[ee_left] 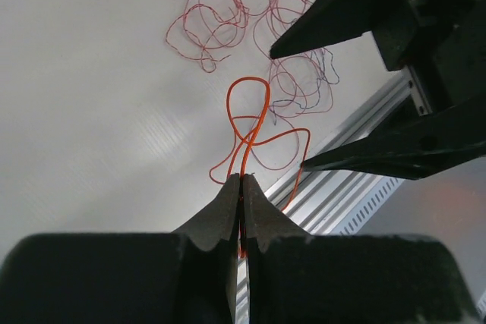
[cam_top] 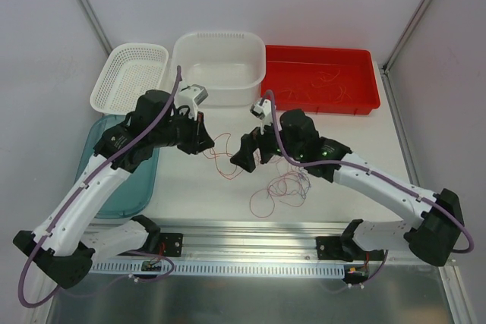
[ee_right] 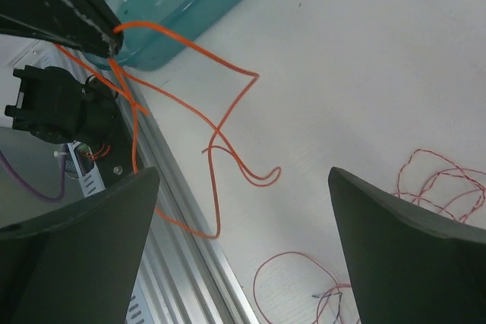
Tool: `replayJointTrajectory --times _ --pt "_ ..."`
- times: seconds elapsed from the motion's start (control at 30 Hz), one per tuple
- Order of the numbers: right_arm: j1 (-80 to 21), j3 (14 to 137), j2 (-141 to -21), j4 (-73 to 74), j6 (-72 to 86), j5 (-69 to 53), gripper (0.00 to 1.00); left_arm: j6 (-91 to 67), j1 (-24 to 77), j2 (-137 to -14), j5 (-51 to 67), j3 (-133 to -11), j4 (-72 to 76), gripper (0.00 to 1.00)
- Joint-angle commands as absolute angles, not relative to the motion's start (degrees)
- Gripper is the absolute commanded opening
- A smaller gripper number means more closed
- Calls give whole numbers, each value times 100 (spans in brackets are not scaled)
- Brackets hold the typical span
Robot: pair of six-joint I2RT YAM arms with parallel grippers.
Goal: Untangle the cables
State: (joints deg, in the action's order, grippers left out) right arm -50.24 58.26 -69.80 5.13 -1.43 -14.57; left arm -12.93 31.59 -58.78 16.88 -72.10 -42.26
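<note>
Between the two arms, above the middle of the white surface (cam_top: 342, 134), the left hand (cam_top: 203, 140) is fully closed, its two fingers pressed together on one bright orange cable (ee_left: 247, 149). That cable rises from the pinch into a twisted loop and trails off in loose bends toward the near edge. The right hand (cam_top: 250, 158) faces it from the right with its two fingers spread as wide as they go. It holds nothing, and the orange cable passes across the gap between its fingers in the right wrist view, though whether it touches either finger cannot be told. On the surface just right of and nearer than the right hand lies a loose tangle of cables (cam_top: 288, 184), thin red and pinkish loops with a few dark strands. They overlap too much to count. More thin red cables lie inside the red tray (cam_top: 326, 106) at the far right. Four containers are in view: one white mesh basket (cam_top: 133, 46) at the far left, one white tub (cam_top: 220, 35) just right of it, the one red tray, and one teal tray (cam_top: 125, 199) at the left, under the left arm. Only one cable is gripped.
</note>
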Motion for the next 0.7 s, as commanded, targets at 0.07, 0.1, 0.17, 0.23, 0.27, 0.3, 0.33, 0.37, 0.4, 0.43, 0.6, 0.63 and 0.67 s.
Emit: replayJointTrajectory --times 0.07,0.1,0.17,0.23,0.27,0.3,0.33,0.37,0.4,0.43,0.6,0.63,0.67 --pt "-5141 6135 -7566 26 -264 -2056 97 -1195 3480 -6038 1898 -7532 -3894 0" --pt "-5159 6152 -7654 26 -272 -2091 95 -1221 3489 -6047 1890 -7550 -3885 0" --pt "-5212 6179 -7786 -167 -264 -2101 89 -1248 3524 -6073 1890 -7567 -3832 0" --pt "-5212 6144 -7945 -228 -246 -2127 75 -1283 3524 -6073 1898 -7576 -3788 0" --pt "-5212 6109 -7963 -255 -237 -2136 68 -1292 3533 -6073 1890 -7576 -3771 0" --pt "-5212 6021 -7937 -272 -220 -2118 51 -1292 3533 -6065 1881 -7576 -3762 0" --pt "-5212 5960 -7884 -272 -211 -2075 38 -1292 3525 -6073 1837 -7550 -3744 0" --pt "-5212 5915 -7823 -264 -237 -1952 24 -1283 3524 -6073 1706 -7541 -3735 1" --pt "-5203 5880 -7683 -177 -272 -1873 2 -1275 3524 -6099 1627 -7506 -3744 4" --pt "-5194 5845 -7603 -89 -307 -1707 1 -1266 3524 -6126 1530 -7436 -3735 9" --pt "-4941 5941 -7190 719 -615 -1363 1 -1309 3525 -6345 1144 -7321 -3727 27" --pt "-4870 5976 -7102 860 -633 -1275 1 -1318 3533 -6372 1099 -7347 -3718 31" --pt "-4782 6081 -7067 1009 -642 -1048 1 -1353 3533 -6407 1064 -7374 -3718 42"
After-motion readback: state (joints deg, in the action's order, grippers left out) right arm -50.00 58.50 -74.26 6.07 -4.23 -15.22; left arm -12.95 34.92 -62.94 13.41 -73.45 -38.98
